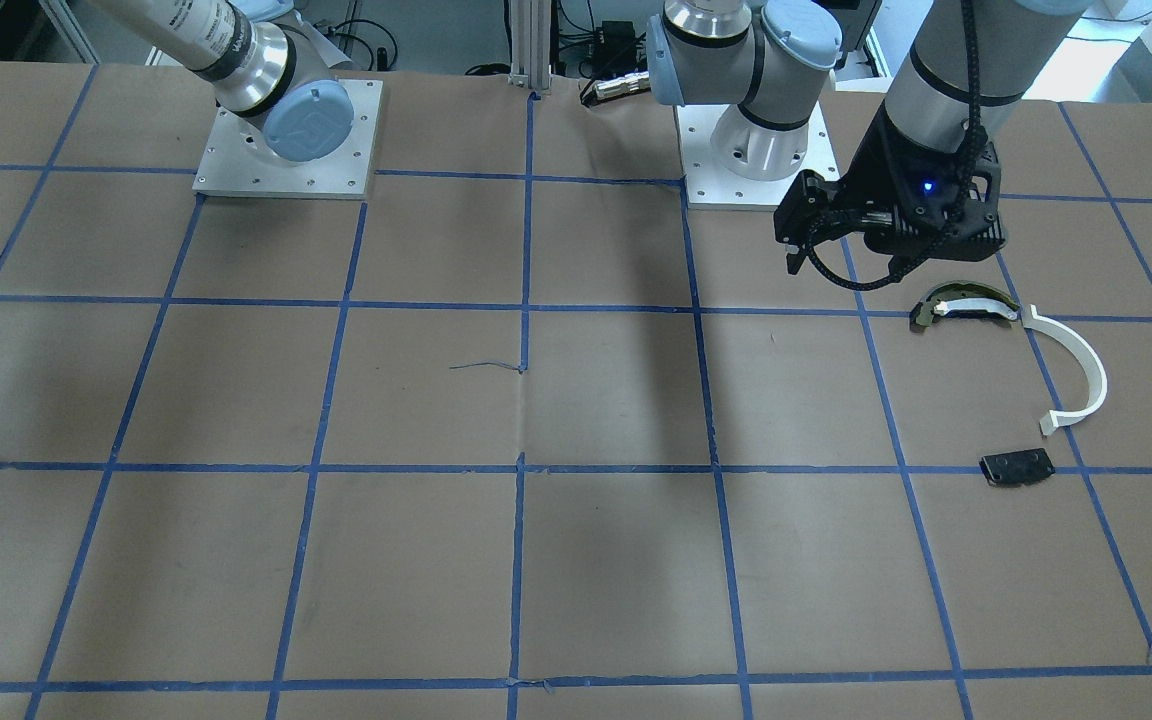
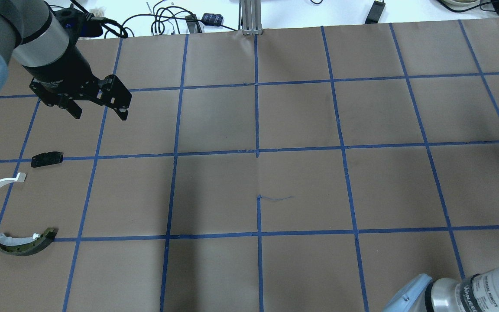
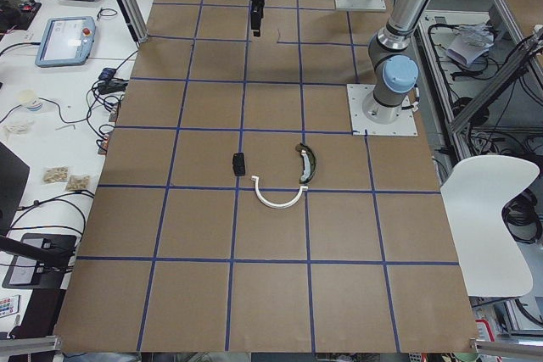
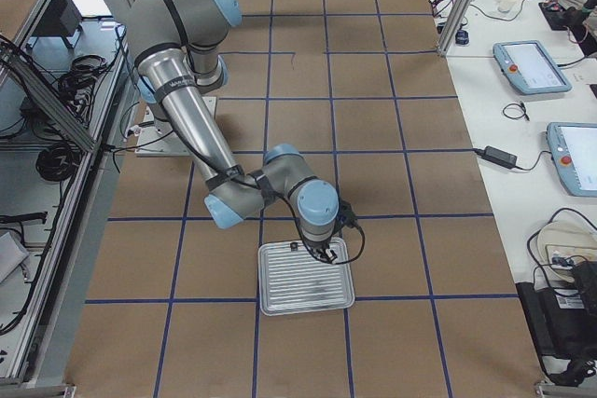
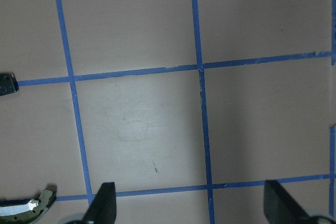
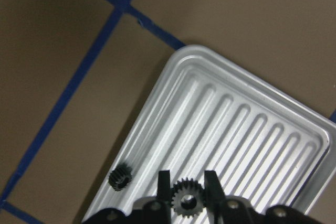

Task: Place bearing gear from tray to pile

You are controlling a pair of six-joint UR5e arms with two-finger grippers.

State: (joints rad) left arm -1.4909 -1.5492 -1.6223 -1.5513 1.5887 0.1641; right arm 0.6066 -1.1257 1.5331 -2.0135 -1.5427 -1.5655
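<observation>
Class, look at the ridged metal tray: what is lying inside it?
One small black gear lies near the tray's edge; a bearing gear sits between the right pincer's fingers. The pincer covers the tray's near edge.

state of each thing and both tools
left tool, open, empty
right tool, shut on toothed black gear
ribbed silver metal tray, holds one loose small black gear
thin white half-ring strip, lying flat
curved black-and-tan piece, lying at strip's end
flat black plate with holes, lying apart
</observation>
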